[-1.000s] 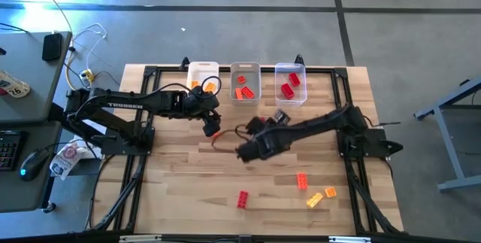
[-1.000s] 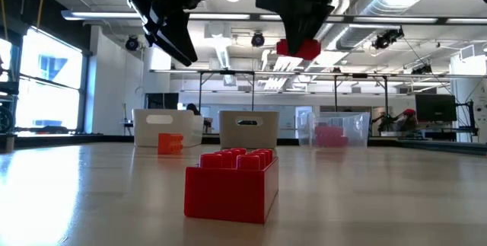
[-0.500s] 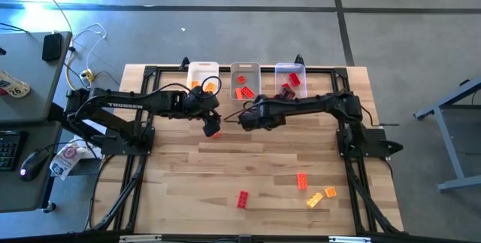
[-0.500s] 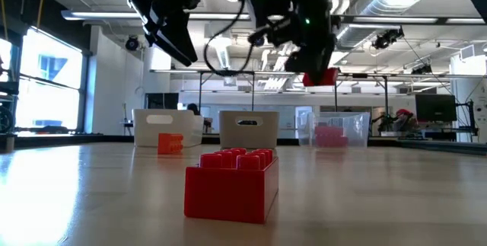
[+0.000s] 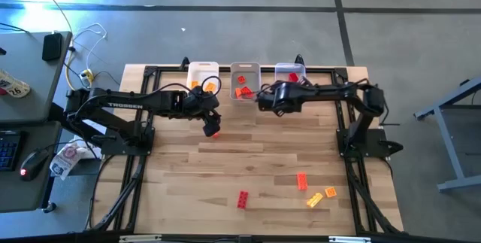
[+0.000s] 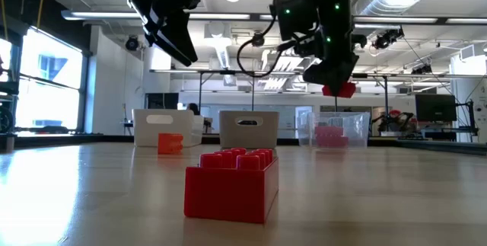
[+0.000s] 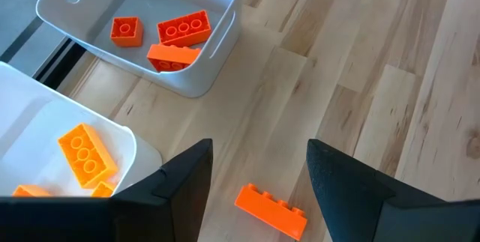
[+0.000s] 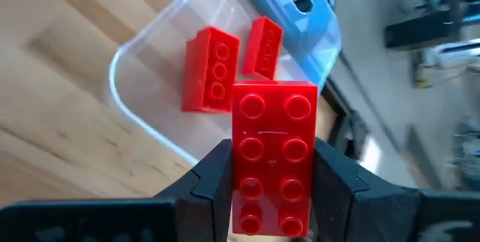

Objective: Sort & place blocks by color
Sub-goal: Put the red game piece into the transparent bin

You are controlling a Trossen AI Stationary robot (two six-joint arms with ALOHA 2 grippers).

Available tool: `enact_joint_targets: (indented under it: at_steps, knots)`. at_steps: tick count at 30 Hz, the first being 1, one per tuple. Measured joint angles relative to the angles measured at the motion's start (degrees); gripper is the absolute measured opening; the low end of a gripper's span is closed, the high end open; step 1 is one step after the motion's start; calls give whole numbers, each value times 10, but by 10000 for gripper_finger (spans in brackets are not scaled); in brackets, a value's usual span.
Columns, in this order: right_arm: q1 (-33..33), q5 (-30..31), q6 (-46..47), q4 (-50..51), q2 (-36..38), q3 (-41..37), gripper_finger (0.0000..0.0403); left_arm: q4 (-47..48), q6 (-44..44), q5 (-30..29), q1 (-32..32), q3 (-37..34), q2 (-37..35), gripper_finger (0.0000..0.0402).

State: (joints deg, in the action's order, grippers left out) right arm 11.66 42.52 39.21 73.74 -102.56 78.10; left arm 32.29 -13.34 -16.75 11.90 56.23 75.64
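Blocks (image 5: pixel 301 180): five on table

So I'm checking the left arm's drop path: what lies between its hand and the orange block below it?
Nothing: in the left wrist view the open left hand hangs over bare table, the orange block lying clear beneath it.

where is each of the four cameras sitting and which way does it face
High view: above the table, facing straight down; shows both arms, three bins.
Low view: at tabletop height, facing level across to the bins; a red block close, both arms overhead.
Left wrist view: on the left arm, facing down past the open left gripper at an orange block.
Right wrist view: on the right arm; right gripper holds a red brick over the clear bin.
Shared: low and right wrist views both show that brick.
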Motion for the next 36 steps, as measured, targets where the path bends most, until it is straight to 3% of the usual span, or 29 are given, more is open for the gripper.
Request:
enact_joint_targets:
  at_steps: [7, 14, 27, 36]
  knots:
    - [55, -25, -38, -160, 66, -75, 112, 0, 0, 6, 0, 0, 0, 204]
    - [114, -121, -63, -304, 94, -142, 112, 4, -10, 14, 0, 0, 0, 204]
    - [169, -221, -97, -360, 93, -168, 137, 49, -142, 11, 0, 0, 0, 204]
    - [187, -235, -144, -355, 93, -136, 150, 120, -233, 12, 1, 0, 0, 204]
